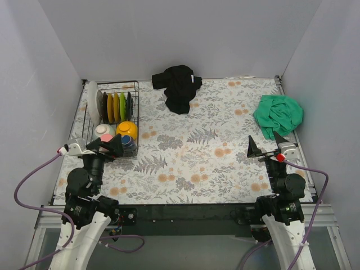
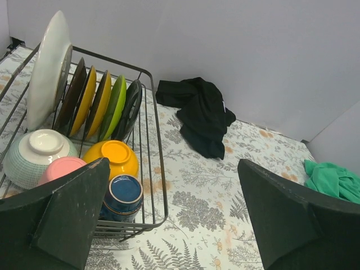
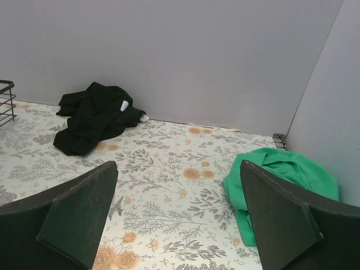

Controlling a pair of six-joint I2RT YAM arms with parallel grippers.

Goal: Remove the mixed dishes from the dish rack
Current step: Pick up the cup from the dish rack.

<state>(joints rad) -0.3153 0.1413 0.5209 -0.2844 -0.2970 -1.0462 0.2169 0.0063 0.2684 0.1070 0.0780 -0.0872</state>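
The black wire dish rack (image 1: 138, 112) stands at the far left, and also shows in the left wrist view (image 2: 159, 147). Upright in its dividers are a large white plate (image 2: 49, 67), yellow plates (image 2: 89, 101), a green plate (image 2: 114, 107) and black plates (image 2: 130, 107). Upside down at its near end lie a white bowl (image 2: 35, 154), an orange bowl (image 2: 114, 157), a pink cup (image 2: 61, 167) and a dark blue mug (image 2: 124, 194). My left gripper (image 1: 106, 147) (image 2: 173, 169) is open and empty, just above the rack's near right corner. My right gripper (image 1: 266, 145) (image 3: 179, 166) is open and empty at the right.
A black cloth (image 1: 179, 87) (image 3: 93, 115) lies at the back middle near the wall. A green cloth (image 1: 277, 114) (image 3: 281, 174) lies at the back right, just beyond my right gripper. The floral table cover (image 1: 197, 157) spreads between the walls.
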